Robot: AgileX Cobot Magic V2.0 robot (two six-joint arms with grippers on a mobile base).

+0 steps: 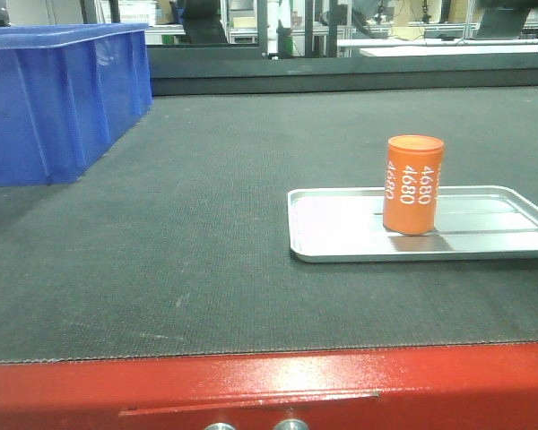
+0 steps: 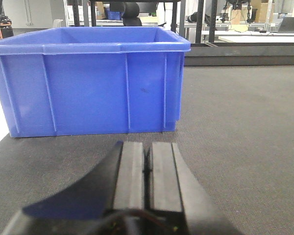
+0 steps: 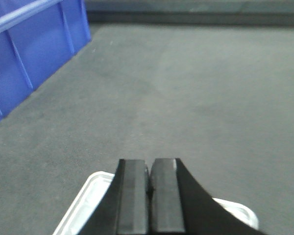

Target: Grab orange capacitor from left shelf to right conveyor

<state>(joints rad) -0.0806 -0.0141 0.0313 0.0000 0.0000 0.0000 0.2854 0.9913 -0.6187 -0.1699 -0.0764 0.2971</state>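
The orange capacitor (image 1: pixel 413 184) stood upright on a silver tray (image 1: pixel 341 228) on the conveyor (image 1: pixel 206 224), apparently delivered. I had both grippers, left (image 2: pixel 147 169) and right (image 3: pixel 149 178), pressed closed and empty, clear of it.

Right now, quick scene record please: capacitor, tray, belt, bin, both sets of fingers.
orange capacitor: upright in the silver tray, ungripped
silver tray: flat on the belt, right of centre
right conveyor: dark belt, red front edge
blue bin: on the belt, far left
left gripper: fingers shut, empty, facing the bin
right gripper: fingers shut, empty, above the tray rim
left shelf: not in view
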